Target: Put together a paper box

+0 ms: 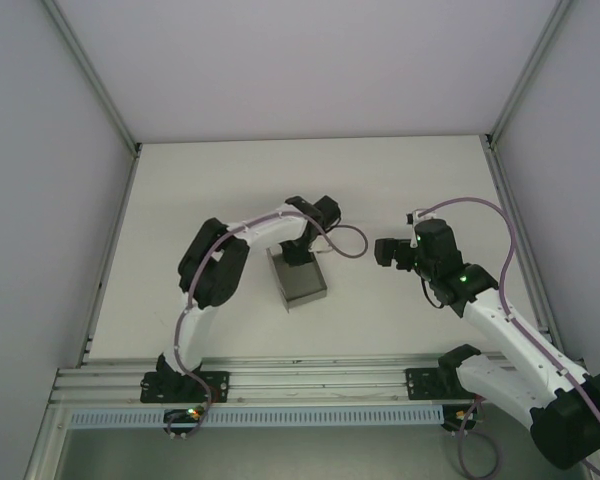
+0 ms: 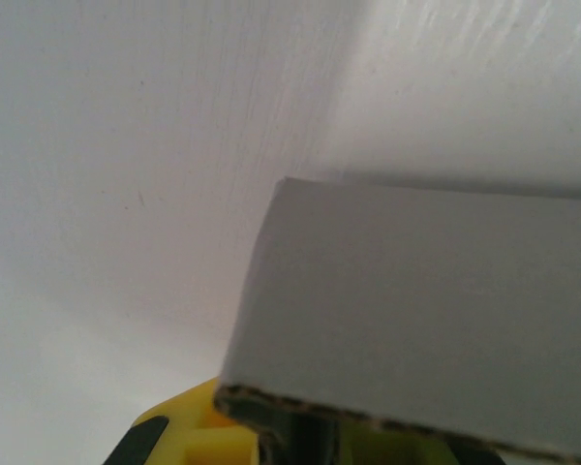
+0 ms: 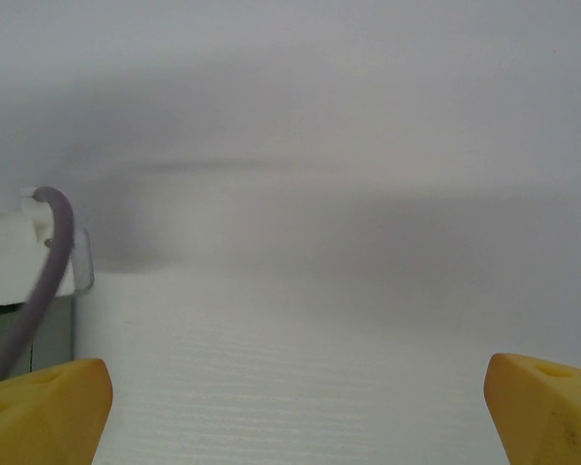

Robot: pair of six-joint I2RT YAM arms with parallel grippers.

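Because the paper box (image 1: 302,288) stands near the middle of the desk (image 1: 380,322) with nothing bracing its near side, any pull could drag or tip it whole. At its far wall the left pincer (image 1: 302,254) is closed tight on the thin grey card; the wrist view has that card wall (image 2: 416,320) nipped between the yellow fingers (image 2: 189,438). Twist hard there and the wall may crease or tear, I'd judge. Off to the right, well apart from the box, the right pincer (image 1: 388,250) hangs spread wide and empty — too far away to steady anything if a flap springs back.
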